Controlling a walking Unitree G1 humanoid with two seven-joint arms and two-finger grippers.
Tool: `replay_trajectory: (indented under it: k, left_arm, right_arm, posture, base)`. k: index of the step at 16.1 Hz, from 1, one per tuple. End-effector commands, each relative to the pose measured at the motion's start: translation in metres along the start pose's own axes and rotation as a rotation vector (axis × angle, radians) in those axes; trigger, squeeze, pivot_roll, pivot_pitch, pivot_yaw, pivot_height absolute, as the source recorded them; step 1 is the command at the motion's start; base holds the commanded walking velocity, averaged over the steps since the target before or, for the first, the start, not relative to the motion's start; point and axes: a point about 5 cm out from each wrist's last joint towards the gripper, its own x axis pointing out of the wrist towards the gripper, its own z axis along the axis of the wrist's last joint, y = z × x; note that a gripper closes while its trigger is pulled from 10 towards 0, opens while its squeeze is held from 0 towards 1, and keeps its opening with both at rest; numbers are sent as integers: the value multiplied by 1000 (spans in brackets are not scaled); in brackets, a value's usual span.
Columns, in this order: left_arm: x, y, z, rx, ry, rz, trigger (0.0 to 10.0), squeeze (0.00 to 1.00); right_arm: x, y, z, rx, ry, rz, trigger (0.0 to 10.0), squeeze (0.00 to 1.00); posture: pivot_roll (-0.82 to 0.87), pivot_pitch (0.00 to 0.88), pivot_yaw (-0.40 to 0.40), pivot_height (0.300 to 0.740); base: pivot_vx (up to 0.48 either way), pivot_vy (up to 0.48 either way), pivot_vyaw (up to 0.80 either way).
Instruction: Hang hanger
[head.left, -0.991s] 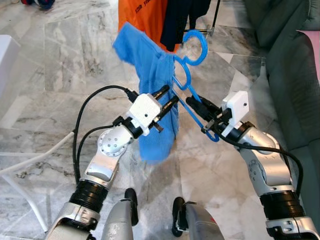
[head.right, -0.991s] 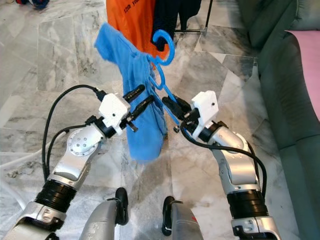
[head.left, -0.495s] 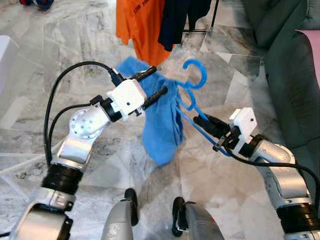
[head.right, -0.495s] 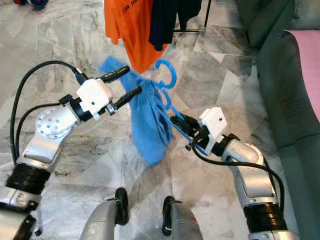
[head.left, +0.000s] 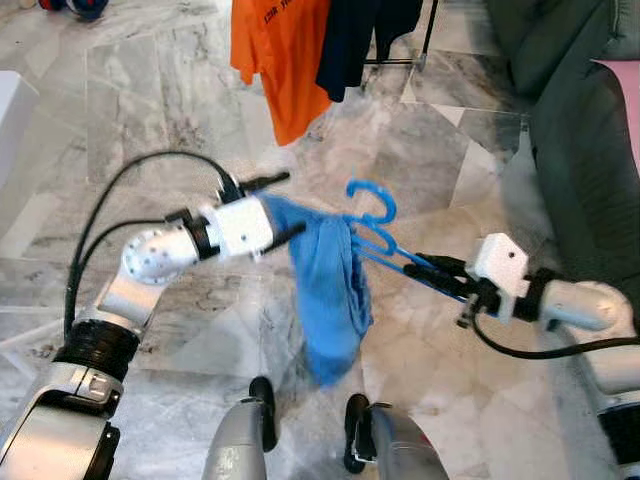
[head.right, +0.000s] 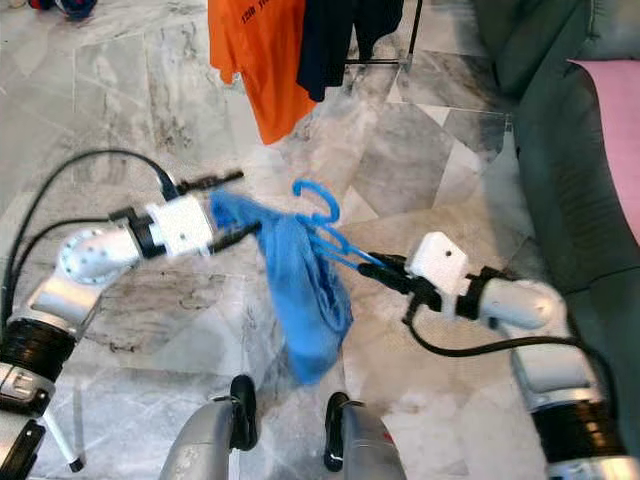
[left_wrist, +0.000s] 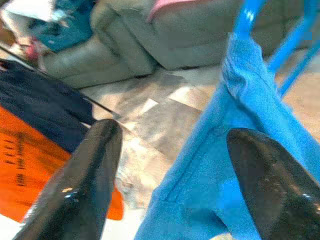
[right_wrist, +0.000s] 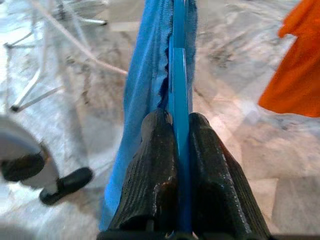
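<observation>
Hanger (head.left: 372, 215) now lower and further from the rack than a second ago, right gripper (head.left: 425, 265) clamps its bar, left gripper (head.left: 283, 207) spread wide at the blue shirt (head.left: 330, 290), so hanging isn't close.

Item count, floor scene
One blue hanger (head.left: 385, 235); one blue garment (head.left: 330, 285); two hanging garments: orange shirt (head.left: 275, 55), dark shirt (head.left: 360, 35); two grippers: left (head.left: 283, 207), right (head.left: 420, 268).

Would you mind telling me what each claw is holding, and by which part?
The right claw pinches the blue hanger by its lower bar. The left claw is open, its fingers either side of the blue garment.
</observation>
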Motion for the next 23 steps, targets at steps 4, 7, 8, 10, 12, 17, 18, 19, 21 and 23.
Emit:
replay_trajectory:
  k: [4,7,8,10,12,17,18,19,21,23]
  left_arm:
    - [-7,-20,-18,22,74,-152,10000,1000]
    - [-8,-17,-26,22,113,-155,10000,1000]
    - [-8,-15,-27,16,114,-155,10000,1000]
    - [-9,-15,-28,10,113,-191,1804,1000]
    - [-10,-15,-30,9,122,-223,0,0]
    - [-8,-10,-31,7,145,-316,0,0]
    - [-7,-9,-30,9,145,-323,0,0]
    - [-6,-6,-29,8,144,-329,0,0]
    - [-3,-3,-27,7,137,-331,0,0]
    - [-3,-3,-27,4,135,-340,0,0]
  right_arm:
    - [1,0,10,-70,-22,128,10000,0]
    - [3,1,15,-85,-24,190,10000,0]
    - [3,1,17,-93,-28,201,10000,0]
    - [3,2,17,-98,-28,220,10000,0]
    - [4,4,17,-99,-30,222,10000,0]
    - [4,8,14,-100,-29,225,10000,0]
    - [5,8,13,-106,-26,223,10000,0]
    - [6,8,13,-114,-25,218,10000,0]
    - [8,9,12,-121,-27,207,10000,0]
    - [9,10,11,-126,-24,205,10000,0]
  posture:
    - [12,328,-11,740]
    - [12,327,-9,740]
    - [13,327,-9,740]
    - [13,327,-8,740]
    - [12,327,-3,740]
    - [11,330,3,740]
    - [11,331,4,740]
    - [10,331,5,740]
    - [10,331,5,740]
    - [11,331,5,740]
  base:
    - [0,0,0]
    - [0,0,0]
    - [0,0,0]
    - [0,0,0]
    - [0,0,0]
    - [0,0,0]
    - [0,0,0]
    - [0,0,0]
    - [0,0,0]
    - [0,0,0]
